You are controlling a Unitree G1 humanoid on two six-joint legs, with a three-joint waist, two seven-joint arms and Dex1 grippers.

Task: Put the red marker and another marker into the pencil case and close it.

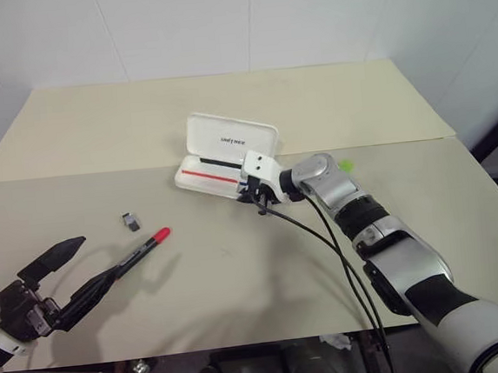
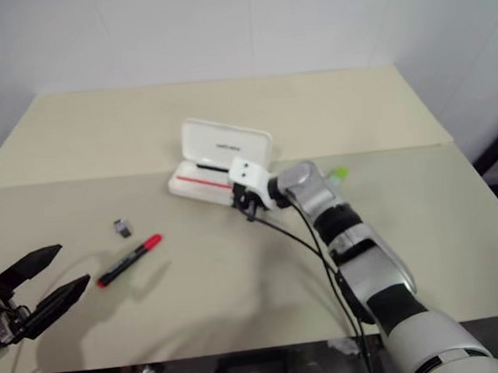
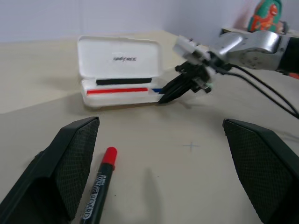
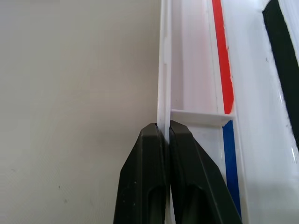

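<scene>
The right gripper (image 4: 163, 133) is pinching the front wall of the open case (image 1: 198, 177), mid-table. The left gripper (image 1: 88, 262) is gaping empty near the front-left corner, the red marker (image 1: 143, 247) lying just beyond its fingertips.

Short marker with bright green end (image 1: 346, 165): mostly hidden behind the right arm, right of centre. Small dark grey block (image 1: 131, 221): too small to be identified. Red-capped black marker (image 3: 99, 186): cut off at the bottom edge in the left wrist view.
</scene>
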